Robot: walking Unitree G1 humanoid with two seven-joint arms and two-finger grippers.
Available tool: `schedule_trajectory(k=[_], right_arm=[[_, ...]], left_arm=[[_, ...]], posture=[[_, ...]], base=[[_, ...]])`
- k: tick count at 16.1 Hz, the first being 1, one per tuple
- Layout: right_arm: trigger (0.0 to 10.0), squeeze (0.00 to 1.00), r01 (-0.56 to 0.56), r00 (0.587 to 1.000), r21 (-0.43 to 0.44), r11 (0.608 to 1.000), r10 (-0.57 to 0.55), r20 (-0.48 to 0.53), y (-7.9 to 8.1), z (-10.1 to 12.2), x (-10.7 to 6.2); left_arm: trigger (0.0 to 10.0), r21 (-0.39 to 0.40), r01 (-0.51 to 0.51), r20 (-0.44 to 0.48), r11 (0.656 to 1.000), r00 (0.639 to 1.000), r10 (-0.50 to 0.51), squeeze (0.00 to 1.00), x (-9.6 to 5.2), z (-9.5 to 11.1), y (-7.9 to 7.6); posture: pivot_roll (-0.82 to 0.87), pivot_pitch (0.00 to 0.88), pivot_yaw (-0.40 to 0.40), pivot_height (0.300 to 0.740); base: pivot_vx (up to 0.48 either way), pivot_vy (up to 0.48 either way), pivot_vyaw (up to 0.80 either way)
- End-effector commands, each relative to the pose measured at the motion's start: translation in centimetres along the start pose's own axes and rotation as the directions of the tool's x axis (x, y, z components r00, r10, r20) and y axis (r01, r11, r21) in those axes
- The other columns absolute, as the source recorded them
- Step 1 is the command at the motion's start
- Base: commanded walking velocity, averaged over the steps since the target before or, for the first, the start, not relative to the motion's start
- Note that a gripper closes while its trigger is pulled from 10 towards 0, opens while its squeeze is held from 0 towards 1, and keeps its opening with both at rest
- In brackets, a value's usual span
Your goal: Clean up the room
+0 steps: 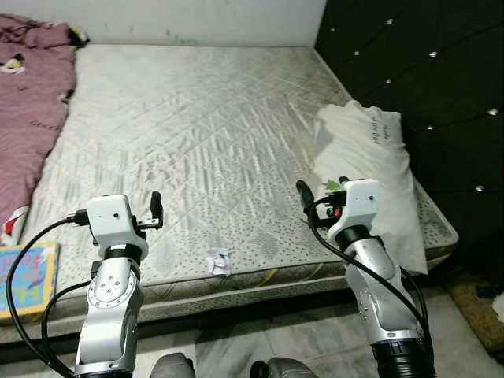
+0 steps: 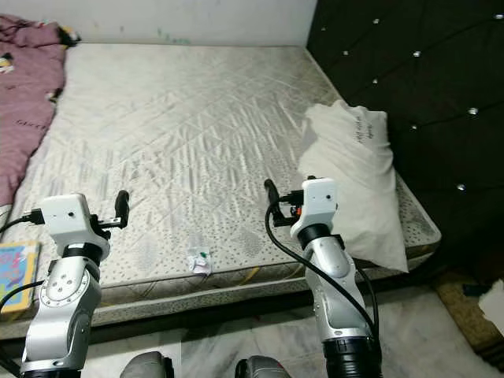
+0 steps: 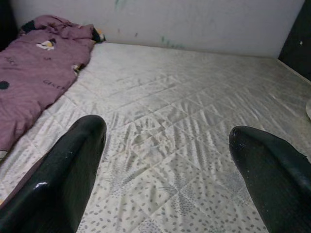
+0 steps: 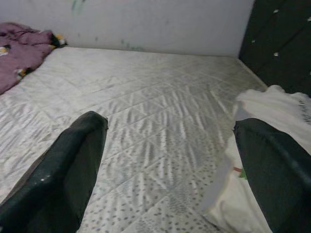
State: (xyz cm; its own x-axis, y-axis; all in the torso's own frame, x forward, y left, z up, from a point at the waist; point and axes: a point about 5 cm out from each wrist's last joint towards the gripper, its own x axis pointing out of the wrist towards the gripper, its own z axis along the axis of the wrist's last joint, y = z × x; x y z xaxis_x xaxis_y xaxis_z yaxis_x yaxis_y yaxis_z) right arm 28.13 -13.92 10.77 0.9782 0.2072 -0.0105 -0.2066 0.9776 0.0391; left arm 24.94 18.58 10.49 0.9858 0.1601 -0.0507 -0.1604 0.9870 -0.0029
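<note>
A crumpled white scrap of paper [image 1: 218,262] lies on the bare grey-white mattress [image 1: 205,118], near its front edge. My left gripper [image 3: 167,131] is open and empty, held above the front edge to the left of the scrap; one black finger [image 1: 156,206] shows beside its wrist block. My right gripper [image 4: 170,126] is open too, with nothing between its fingers. It hovers to the right of the scrap, its finger [image 1: 303,194] close to a white pillow [image 1: 370,161] that lies along the mattress's right side.
A purple blanket [image 1: 27,102] is bunched along the mattress's left side. A colourful flat book or box [image 1: 27,279] sits at the front left corner. A dark tufted headboard [image 1: 441,79] stands on the right. Tiled floor [image 1: 307,331] runs below the bed edge.
</note>
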Motion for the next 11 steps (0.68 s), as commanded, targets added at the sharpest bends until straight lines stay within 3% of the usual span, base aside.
schedule_trajectory(k=[1,11], right_arm=[[10.0,0.0,-0.008,1.0,-0.004,1.0,0.008,0.023,-0.2,0.83,0.13],[10.0,0.0,-0.068,0.998,-0.016,0.998,0.068,0.02,0.12,0.86,0.08]], left_arm=[[10.0,-0.005,-0.006,0.006,1.0,1.0,0.006,0.0,0.05,0.4,-0.17],[10.0,0.008,0.008,0.008,1.0,1.0,-0.008,0.0,0.14,0.53,-0.58]], posture=[[0.06,0.031,-0.084,0.74],[0.06,0.023,-0.089,0.74]], base=[[0.0,0.0,0.0],[0.0,0.0,0.0]])
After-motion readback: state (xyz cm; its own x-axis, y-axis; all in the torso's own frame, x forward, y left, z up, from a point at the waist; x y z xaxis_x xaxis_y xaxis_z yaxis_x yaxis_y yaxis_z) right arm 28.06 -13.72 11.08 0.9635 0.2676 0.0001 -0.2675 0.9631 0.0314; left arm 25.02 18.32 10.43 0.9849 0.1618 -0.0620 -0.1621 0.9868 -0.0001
